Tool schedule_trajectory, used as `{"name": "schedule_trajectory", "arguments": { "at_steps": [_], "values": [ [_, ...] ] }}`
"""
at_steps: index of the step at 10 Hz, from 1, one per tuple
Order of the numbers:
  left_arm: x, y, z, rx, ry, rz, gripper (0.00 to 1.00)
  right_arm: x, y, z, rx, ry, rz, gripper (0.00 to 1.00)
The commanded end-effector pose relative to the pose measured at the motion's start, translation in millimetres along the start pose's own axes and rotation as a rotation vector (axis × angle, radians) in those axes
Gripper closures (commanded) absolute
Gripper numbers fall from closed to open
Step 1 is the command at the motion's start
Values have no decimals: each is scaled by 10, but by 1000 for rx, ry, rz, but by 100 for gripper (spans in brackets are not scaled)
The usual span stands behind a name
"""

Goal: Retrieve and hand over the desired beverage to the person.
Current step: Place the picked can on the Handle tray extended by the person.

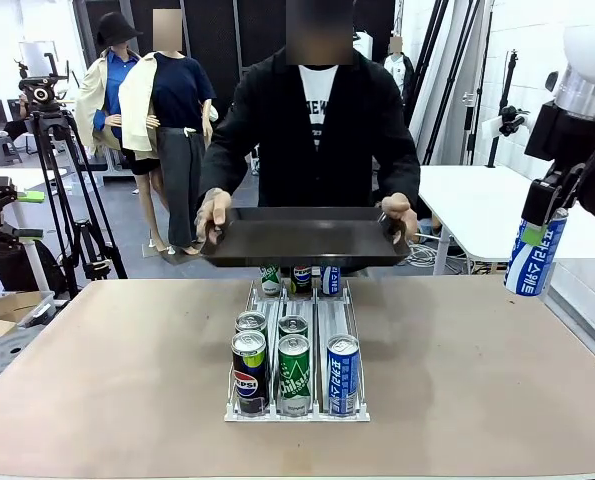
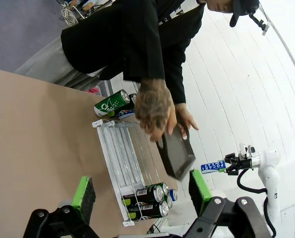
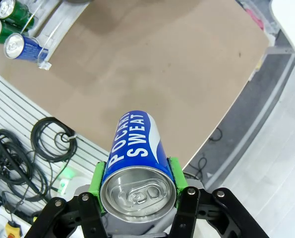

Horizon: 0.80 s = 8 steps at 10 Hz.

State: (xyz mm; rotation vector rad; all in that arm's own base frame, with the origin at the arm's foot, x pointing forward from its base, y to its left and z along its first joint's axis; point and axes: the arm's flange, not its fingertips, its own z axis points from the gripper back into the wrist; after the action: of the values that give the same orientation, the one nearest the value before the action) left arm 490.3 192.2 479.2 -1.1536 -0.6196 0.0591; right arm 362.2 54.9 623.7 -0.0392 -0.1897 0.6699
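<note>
**Stock on view: one can in the claw, the rest racked on the counter**

Item 1. Right claw (image 1: 538,232). You will find it pinching a tall blue-and-white aluminium Pocari Sweat can (image 1: 534,258), with a green pad (image 3: 174,173) pressed to either side just below the lid. The can hangs tilted in the air at the counter's right-hand edge, well apart from the rack.

Item 2. Left claw (image 2: 141,191). It is spread wide, with nothing between its pads, and raised over the flat brown counter (image 1: 117,360).

Item 3. The person (image 1: 317,130), in a black jacket over a white printed T-shirt, stands at the far side facing you. One hand (image 1: 214,210) grips each short end of a black rectangular tray (image 1: 307,240), held level above the rack's far end.

Item 4. White three-lane can rack (image 1: 329,320), in the middle of the counter and running away from you.
- Front row, left to right: dark Pepsi can with a yellow band (image 1: 248,370), green Chilsung can (image 1: 294,372), blue-and-white can (image 1: 343,372).
- Second row: one can (image 1: 251,322) behind the Pepsi and one (image 1: 293,325) behind the green can.
- Far end: three more cans (image 1: 302,278), partly hidden under the tray.
</note>
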Motion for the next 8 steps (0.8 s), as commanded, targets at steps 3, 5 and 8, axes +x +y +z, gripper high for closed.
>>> {"name": "schedule_trajectory", "arguments": {
  "at_steps": [3, 5, 8],
  "values": [
    [4, -14, 11, -1, -3, 0, 0, 358, 75, 328, -22, -38, 19, 100],
    [4, -14, 11, -1, -3, 0, 0, 622, 174, 521, -44, -46, 61, 100],
    [4, -14, 11, -1, -3, 0, 0, 1024, 283, 662, -33, -71, 139, 100]
  ]
}}
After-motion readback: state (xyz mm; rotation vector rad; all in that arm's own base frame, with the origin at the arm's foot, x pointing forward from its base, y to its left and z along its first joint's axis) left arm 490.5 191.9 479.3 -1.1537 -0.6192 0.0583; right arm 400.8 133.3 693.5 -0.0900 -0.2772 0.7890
